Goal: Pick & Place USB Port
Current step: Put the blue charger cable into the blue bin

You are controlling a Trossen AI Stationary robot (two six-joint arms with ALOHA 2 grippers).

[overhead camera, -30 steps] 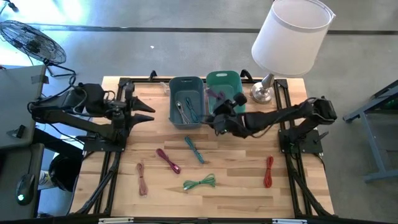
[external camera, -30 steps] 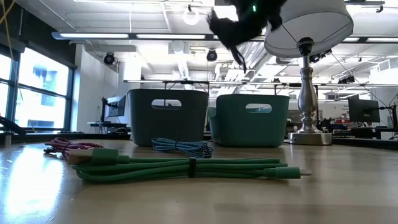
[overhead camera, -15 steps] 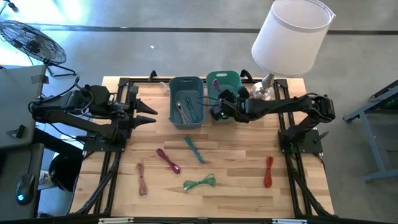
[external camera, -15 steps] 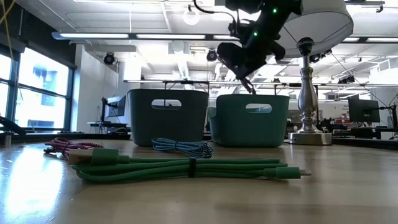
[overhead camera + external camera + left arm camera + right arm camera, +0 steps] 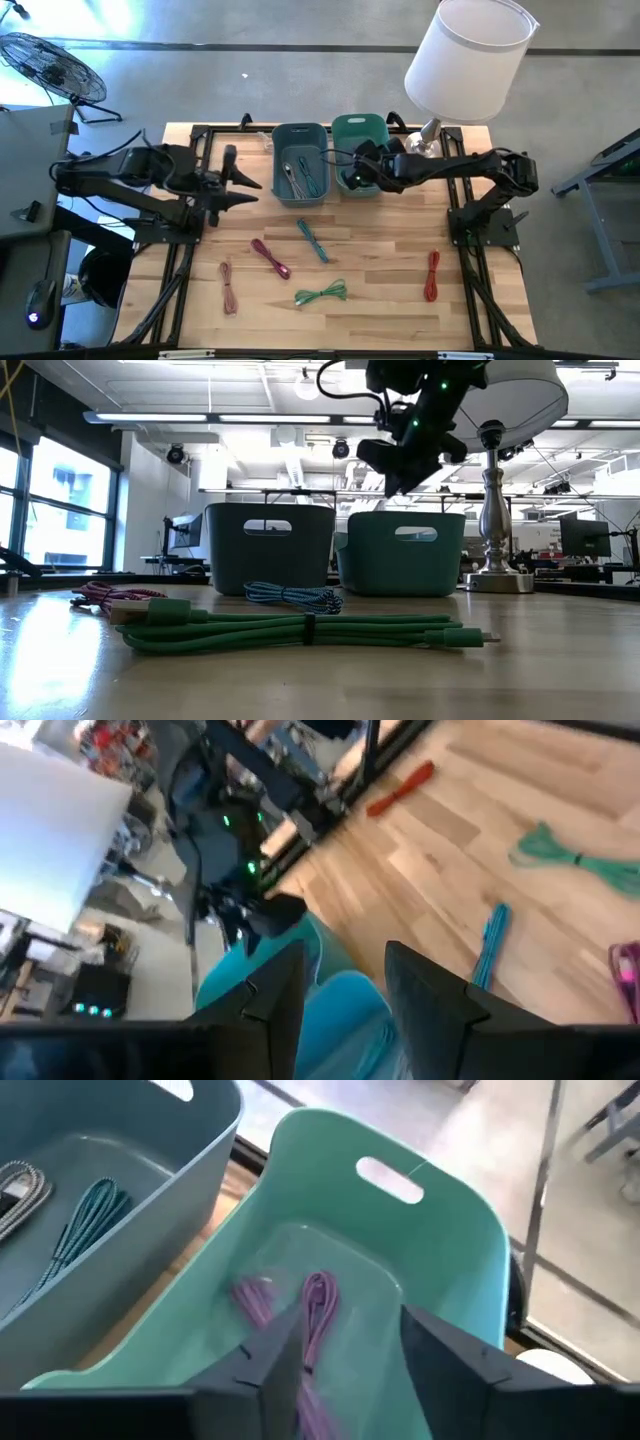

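Upper centre of the high view, the right gripper [image 5: 352,178] hangs over the green bin [image 5: 359,128], fingers spread and empty, purple cable [image 5: 318,1308] dropped inside; next likely another table cable.

The left gripper [image 5: 252,186], also parted and empty, waits at left.

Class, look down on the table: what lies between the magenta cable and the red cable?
In the high view, the blue cable and green cable lie between the magenta cable and red cable.

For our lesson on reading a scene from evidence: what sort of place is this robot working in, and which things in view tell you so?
Most likely an open-plan lab or industrial workshop. The low view shows exposed ceiling ducts and strip lights and a desk with a monitor; the high view shows a bare concrete floor around the wooden table.
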